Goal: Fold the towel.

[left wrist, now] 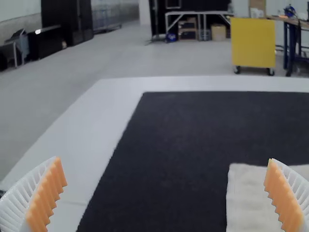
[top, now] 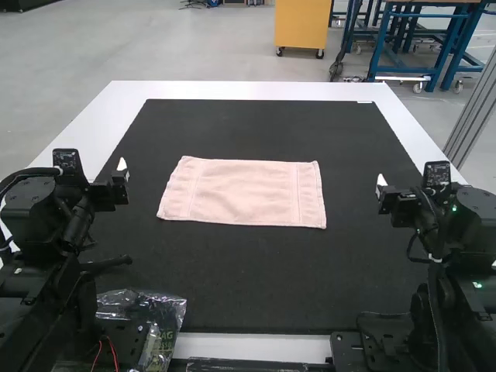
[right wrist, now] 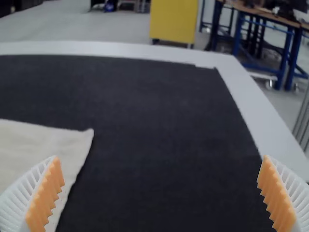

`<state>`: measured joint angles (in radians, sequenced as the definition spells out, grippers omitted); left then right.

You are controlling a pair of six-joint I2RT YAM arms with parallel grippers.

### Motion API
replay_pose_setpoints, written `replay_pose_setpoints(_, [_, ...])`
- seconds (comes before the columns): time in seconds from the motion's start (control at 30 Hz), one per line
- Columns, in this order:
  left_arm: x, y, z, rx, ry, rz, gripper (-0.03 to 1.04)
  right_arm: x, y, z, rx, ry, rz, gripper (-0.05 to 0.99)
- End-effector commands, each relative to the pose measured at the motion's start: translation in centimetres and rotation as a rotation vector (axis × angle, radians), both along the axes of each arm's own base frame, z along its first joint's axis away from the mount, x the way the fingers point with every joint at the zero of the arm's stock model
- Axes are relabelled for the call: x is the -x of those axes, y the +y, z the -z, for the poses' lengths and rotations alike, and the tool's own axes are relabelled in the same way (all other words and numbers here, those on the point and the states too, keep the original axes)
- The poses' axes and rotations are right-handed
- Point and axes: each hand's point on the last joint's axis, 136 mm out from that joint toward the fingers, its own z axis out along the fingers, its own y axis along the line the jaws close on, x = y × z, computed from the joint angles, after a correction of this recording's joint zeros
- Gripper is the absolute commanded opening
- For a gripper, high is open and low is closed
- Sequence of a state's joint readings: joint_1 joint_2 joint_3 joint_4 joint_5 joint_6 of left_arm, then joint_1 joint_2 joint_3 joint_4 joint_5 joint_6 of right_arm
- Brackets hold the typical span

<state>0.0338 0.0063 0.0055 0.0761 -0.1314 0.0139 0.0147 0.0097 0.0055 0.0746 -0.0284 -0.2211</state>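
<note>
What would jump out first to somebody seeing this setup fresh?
Most likely the pale pink towel, spread flat near the middle of the black mat, its light cloth standing out against the dark. Next, perhaps, the orange ribbed pads of the left gripper, wide apart, and the matching open right gripper, one arm standing on each side of the towel.

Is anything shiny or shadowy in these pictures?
High view: bright glints on the crinkly plastic bag, and the towel evenly lit, no strong shadow on it; left wrist view: the dark mat looks dull, without glare; right wrist view: the white table looks bright beside the mat.
</note>
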Motion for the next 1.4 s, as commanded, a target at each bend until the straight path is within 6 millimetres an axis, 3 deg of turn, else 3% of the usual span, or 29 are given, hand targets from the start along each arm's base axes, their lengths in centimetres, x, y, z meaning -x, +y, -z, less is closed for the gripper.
replay_pose_setpoints(0.0, [0.2,0.2,-1.5,-0.162,-0.039,-0.027,0.96,0.0,-0.4,-1.4,0.131,-0.067,0.022,0.92])
replay_pose_setpoints(0.13, [0.7,0.3,-3.8,-0.180,-0.131,-0.044,0.96,0.3,-0.4,-3.8,0.273,-0.168,0.036,0.92])
replay_pose_setpoints(0.23, [1.2,1.3,-4.8,-0.288,-0.143,-0.129,0.96,0.3,-0.3,-4.2,0.417,-0.190,0.046,0.92])
replay_pose_setpoints(0.37, [1.5,0.2,-6.6,-0.317,-0.208,-0.081,0.96,1.5,0.1,-9.0,0.353,-0.363,0.046,0.92])
replay_pose_setpoints(0.5, [2.3,-0.7,-9.7,-0.323,-0.261,-0.036,0.96,2.3,0.4,-13.0,0.250,-0.394,0.018,0.92])
replay_pose_setpoints(0.6, [2.6,-1.0,-12.1,-0.321,-0.268,-0.023,0.96,0.9,0.3,-15.3,0.137,-0.345,-0.003,0.92])
replay_pose_setpoints(0.73, [0.3,-1.0,-13.9,-0.216,-0.202,0.012,0.96,-3.7,0.7,-16.5,-0.050,-0.195,-0.050,0.92])
replay_pose_setpoints(0.8, [-2.2,-1.1,-13.4,-0.109,-0.121,0.049,0.96,-6.3,1.2,-15.6,-0.107,-0.091,-0.072,0.92])
replay_pose_setpoints(0.9, [-6.3,-0.9,-12.0,0.008,0.002,0.074,0.96,-10.0,2.0,-12.0,-0.170,0.095,-0.110,0.92])
replay_pose_setpoints(0.97, [-8.8,-0.9,-10.2,0.035,0.093,0.094,0.96,-11.8,2.6,-9.0,-0.194,0.220,-0.125,0.92])
replay_pose_setpoints(1.03, [-11.2,-0.4,-7.1,0.062,0.215,0.095,0.96,-13.1,2.6,-5.4,-0.203,0.344,-0.114,0.92])
replay_pose_setpoints(1.1, [-13.0,-1.1,-3.7,0.109,0.337,0.150,0.96,-13.8,2.6,-1.6,-0.211,0.463,-0.103,0.92])
replay_pose_setpoints(1.2, [-14.3,-2.8,-0.5,0.131,0.444,0.253,0.96,-13.7,4.4,2.8,-0.255,0.605,-0.188,0.92])
replay_pose_setpoints(1.27, [-14.8,-3.2,0.8,0.137,0.470,0.277,0.96,-13.4,5.0,4.8,-0.268,0.660,-0.213,0.92])
replay_pose_setpoints(1.37, [-15.5,-3.5,4.1,0.162,0.551,0.295,0.96,-13.8,5.6,5.8,-0.268,0.657,-0.232,0.92])
